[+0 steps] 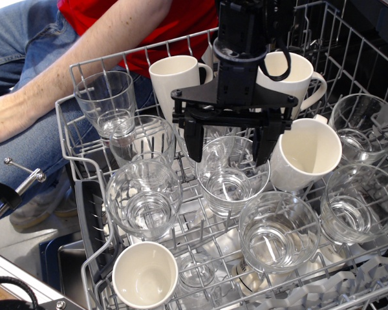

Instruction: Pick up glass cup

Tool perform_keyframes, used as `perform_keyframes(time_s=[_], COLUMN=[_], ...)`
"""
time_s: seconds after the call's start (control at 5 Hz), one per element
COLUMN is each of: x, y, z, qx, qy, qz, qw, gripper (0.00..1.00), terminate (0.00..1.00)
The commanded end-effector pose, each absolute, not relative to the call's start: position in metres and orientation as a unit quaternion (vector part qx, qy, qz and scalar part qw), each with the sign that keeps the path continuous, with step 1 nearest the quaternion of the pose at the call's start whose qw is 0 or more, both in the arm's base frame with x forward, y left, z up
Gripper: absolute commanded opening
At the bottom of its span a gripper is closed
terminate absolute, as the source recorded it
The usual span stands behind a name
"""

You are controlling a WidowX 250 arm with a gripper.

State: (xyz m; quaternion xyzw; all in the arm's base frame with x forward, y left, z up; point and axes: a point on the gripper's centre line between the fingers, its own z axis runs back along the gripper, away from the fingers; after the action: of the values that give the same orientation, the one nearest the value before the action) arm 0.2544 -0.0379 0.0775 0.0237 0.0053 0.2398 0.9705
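Several wide clear glass cups stand upright in a wire dishwasher rack (84, 165). One glass cup (231, 184) sits at the rack's middle. My black gripper (229, 147) hangs straight over it, open. Its left finger (194, 139) is beside the cup's left rim and its right finger sits at the right rim. I cannot tell whether they touch the glass. Other alike glass cups stand at the left (144, 200), front right (278, 232), right (352, 206) and far right (363, 126).
White mugs stand behind the gripper (174, 74) (297, 77), right of it, tilted (305, 154), and at the front left (144, 274). A taller tapered glass (107, 102) stands at the back left. A person's arm (52, 90) rests behind the rack's left side.
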Motion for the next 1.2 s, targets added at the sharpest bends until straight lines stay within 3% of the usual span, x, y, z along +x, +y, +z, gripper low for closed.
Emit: perform_keyframes(time_s=[0.0, 0.2, 0.4, 1.0], x=[0.254, 0.253, 0.273, 0.301], y=[-0.038, -0.040, -0.030, -0.034], z=[0.078, 0.056, 0.045, 0.005], qx=[0.024, 0.002, -0.020, -0.009], qy=[0.005, -0.005, -0.033, -0.061], qz=[0.240, 0.273, 0.283, 0.307], qw=[0.971, 0.962, 0.959, 0.950], gripper=[1.00, 1.00, 1.00, 1.00], terminate=[0.00, 0.00, 0.00, 0.00])
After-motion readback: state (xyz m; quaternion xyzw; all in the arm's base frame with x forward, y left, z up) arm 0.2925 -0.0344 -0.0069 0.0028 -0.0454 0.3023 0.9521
